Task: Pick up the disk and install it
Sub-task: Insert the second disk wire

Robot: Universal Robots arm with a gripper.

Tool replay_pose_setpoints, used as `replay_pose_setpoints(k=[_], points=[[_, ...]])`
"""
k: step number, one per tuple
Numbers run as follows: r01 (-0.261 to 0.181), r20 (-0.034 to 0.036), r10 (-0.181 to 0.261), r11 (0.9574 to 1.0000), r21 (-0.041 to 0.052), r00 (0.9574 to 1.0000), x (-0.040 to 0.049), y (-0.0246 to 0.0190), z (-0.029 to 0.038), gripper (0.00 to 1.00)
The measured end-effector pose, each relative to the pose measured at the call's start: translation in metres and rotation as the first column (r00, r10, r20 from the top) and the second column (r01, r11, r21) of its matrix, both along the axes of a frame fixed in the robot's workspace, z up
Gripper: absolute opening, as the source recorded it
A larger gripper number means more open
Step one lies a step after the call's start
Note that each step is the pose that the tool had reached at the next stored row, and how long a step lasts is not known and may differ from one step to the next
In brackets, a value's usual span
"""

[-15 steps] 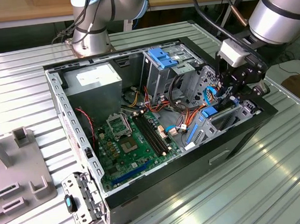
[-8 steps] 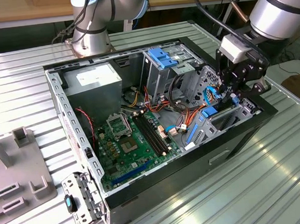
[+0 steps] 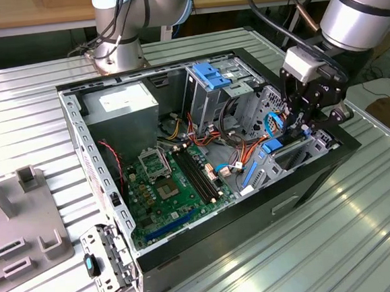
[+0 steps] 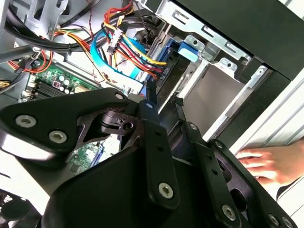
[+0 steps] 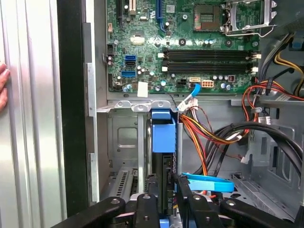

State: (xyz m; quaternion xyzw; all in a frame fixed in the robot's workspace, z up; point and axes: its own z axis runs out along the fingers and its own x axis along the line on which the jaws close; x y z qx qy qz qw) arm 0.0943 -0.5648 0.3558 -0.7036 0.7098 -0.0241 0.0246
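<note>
Disk point(image 5: 164, 156) lower end hidden behind claw point(image 5: 164, 199); hand point(image 4: 270, 164) blurred.

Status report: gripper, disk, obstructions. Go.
Gripper part open at disk, edge-on, down in the case's drive bay. Orange wires and blue cable close beside it. Hand resting outside the case.

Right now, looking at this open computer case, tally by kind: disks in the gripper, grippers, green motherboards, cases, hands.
Disk in the gripper: 0
Black robot gripper: 1
Green motherboard: 1
Open black computer case: 1
Person's hand: 1
Total: 4
</note>
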Motion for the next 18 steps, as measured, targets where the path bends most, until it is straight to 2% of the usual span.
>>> replay_pose_setpoints(k=[2,4,7,10,11,13,18], points=[[0.0,0.0,0.0,1.0,-0.0001,1.0,0.0,0.0022,0.0015,0.3],[0.0,0.0,0.0,1.0,0.0,1.0,0.0,0.004,-0.0004,0.3],[0.0,0.0,0.0,1.0,-0.0002,1.0,0.0,0.0043,-0.0064,0.3],[0.0,0.0,0.0,1.0,-0.0001,1.0,0.0,0.0043,-0.0066,0.3],[0.0,0.0,0.0,1.0,-0.0001,1.0,0.0,0.0043,-0.0067,0.29],[0.0,0.0,0.0,1.0,-0.0002,1.0,0.0,0.0043,-0.0068,0.16],[0.0,0.0,0.0,1.0,0.0,1.0,0.0,0.0043,-0.0073,0.16]])
